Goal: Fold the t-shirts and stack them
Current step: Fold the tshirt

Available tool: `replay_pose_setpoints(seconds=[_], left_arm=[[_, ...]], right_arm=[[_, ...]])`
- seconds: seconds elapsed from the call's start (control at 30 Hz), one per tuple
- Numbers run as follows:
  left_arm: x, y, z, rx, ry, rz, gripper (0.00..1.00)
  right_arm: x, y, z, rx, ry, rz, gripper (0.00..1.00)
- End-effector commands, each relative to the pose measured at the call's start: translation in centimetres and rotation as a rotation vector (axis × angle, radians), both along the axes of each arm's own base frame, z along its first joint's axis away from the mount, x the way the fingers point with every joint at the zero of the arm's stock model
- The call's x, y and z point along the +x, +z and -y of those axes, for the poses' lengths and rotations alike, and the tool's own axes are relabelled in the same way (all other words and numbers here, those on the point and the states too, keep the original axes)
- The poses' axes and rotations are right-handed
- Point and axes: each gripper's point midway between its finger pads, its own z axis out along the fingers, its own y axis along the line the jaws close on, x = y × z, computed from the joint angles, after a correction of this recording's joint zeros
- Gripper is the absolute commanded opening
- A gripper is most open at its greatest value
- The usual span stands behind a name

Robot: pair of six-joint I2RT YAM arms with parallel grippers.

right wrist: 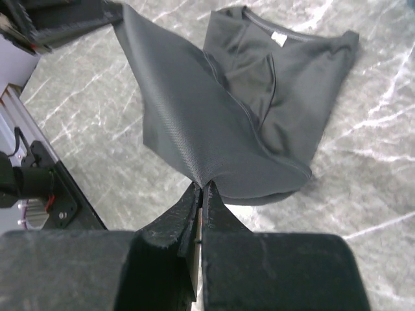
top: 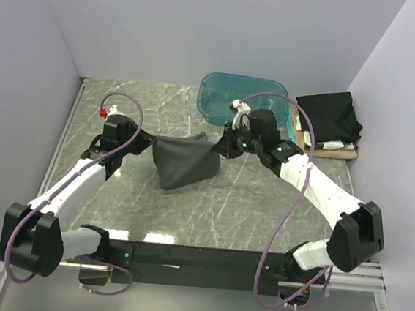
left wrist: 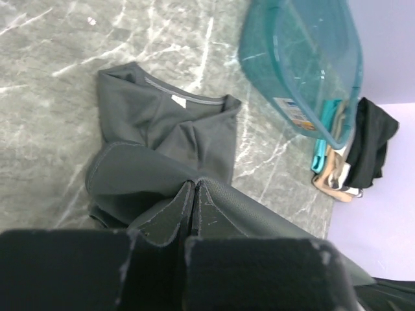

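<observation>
Gripping an edge each, the left pincer (top: 152,141) and the right pincer (top: 223,148) are both clamped tight on the charcoal t-shirt (top: 186,164). The cloth is stretched between them in a raised fold above the middle of the grey marbled surface (top: 240,199). In the wrist views the closed tips of each pincer bite the fabric, while the collar end of the shirt sags down and lies crumpled on the surface beyond.

Just behind the right pincer stands the teal tub (top: 243,94), apart from the shirt, and a purple cable (top: 272,97) from the right arm loops across its rim. Beside the tub, in the far right corner against the wall, a folded black t-shirt (top: 334,115) rests on top of a tan t-shirt (top: 338,153), with a sliver of white cloth between them. The pile sits well apart from the held shirt.
</observation>
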Motion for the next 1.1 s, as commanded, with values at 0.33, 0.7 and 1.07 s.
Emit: replay_pose_setpoints(seconds=[0.33,0.7,1.07], left_arm=[[6.2,0.7,-2.3,-0.009,0.017,0.075,0.01],[11.3,-2.4,-2.5,-0.050,-0.022,0.011,0.01],[14.9,-7.2,-4.5,0.007,0.045,-0.126,0.01]], right_arm=[[8.2,2.0,-1.9,-0.006,-0.076,0.062,0.00],[13.4,-0.7,-2.6,0.014,-0.116,-0.002,0.00],[19.9,-5.2,-3.4,-0.047,-0.164,-0.015,0.02]])
